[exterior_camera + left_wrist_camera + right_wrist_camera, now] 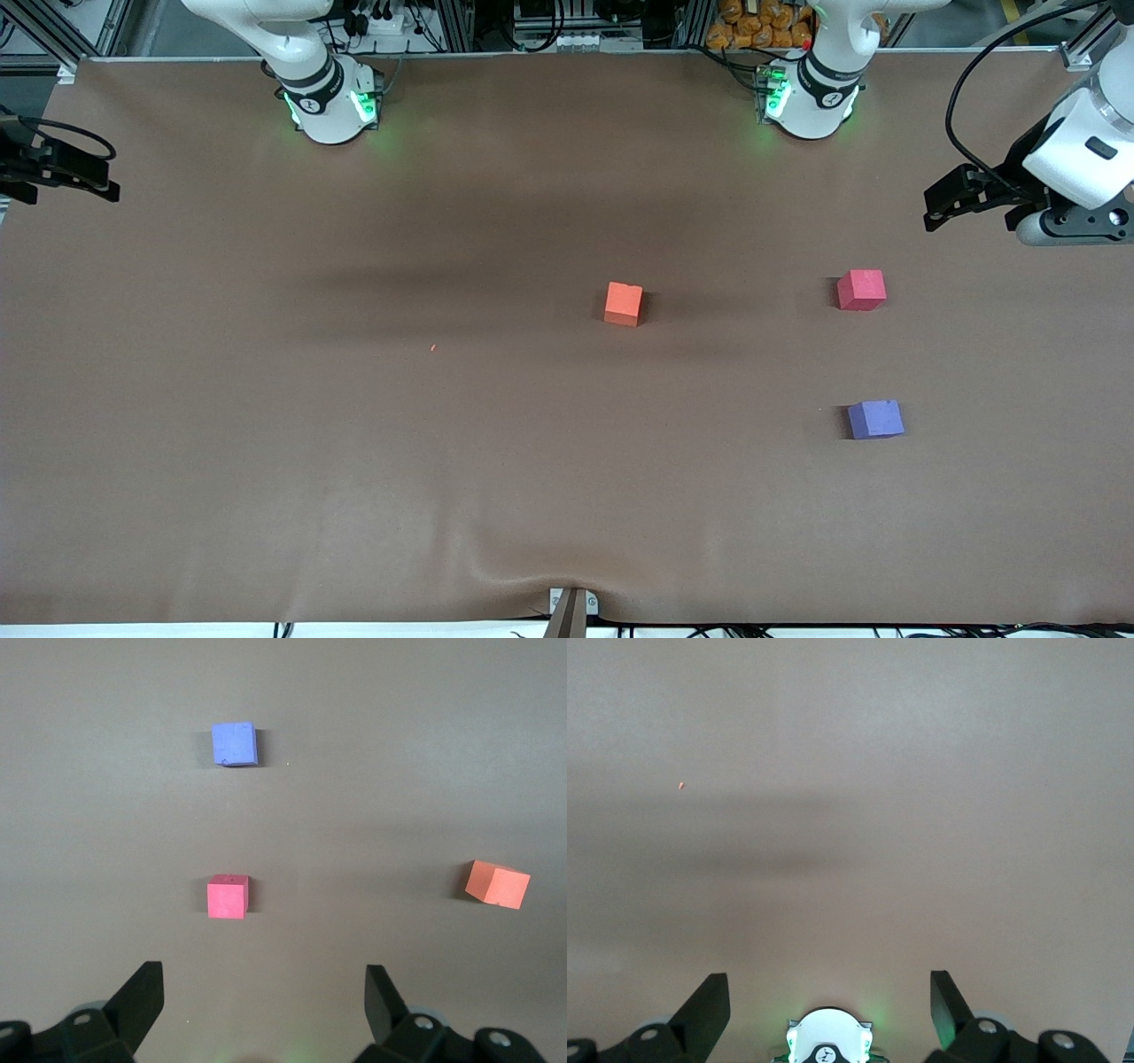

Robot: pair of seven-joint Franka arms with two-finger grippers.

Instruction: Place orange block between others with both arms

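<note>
brown table cloth (266, 425), aluminium frame (496, 27) above.

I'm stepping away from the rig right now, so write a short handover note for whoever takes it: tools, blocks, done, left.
Left tool: open, empty, up in the air at the left arm's end of the table.
Right tool: open, empty, waiting at the right arm's end.
Orange block: on the table near the middle, apart from the other two.
Red block and purple block: toward the left arm's end, purple nearer the front camera, with a gap between them.
Done: nothing, no block gripped.
Left: pick up the orange block and set it in that gap.
</note>
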